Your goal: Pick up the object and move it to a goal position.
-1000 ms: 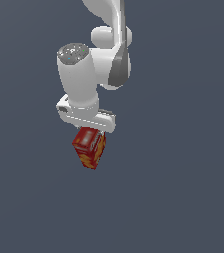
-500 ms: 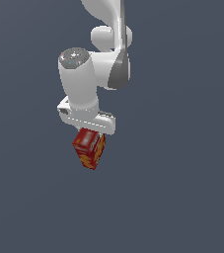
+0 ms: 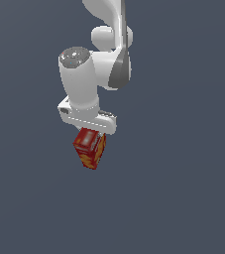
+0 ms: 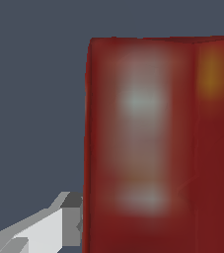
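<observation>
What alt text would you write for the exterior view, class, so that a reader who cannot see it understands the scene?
A white robot arm reaches down, its fingers hidden against a small red box with orange-yellow print, which hangs below the gripper. Behind them is only a plain dark grey-blue background.

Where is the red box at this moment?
In the exterior view, the red box hangs just below the white gripper, slightly left of centre, with nothing else near it.

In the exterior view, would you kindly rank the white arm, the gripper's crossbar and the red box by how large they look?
1. White arm, clearly the largest.
2. Gripper's crossbar and red box: too alike to rank. The crossbar looks wider but thinner; the box is narrower but taller, hanging just beneath it.
</observation>
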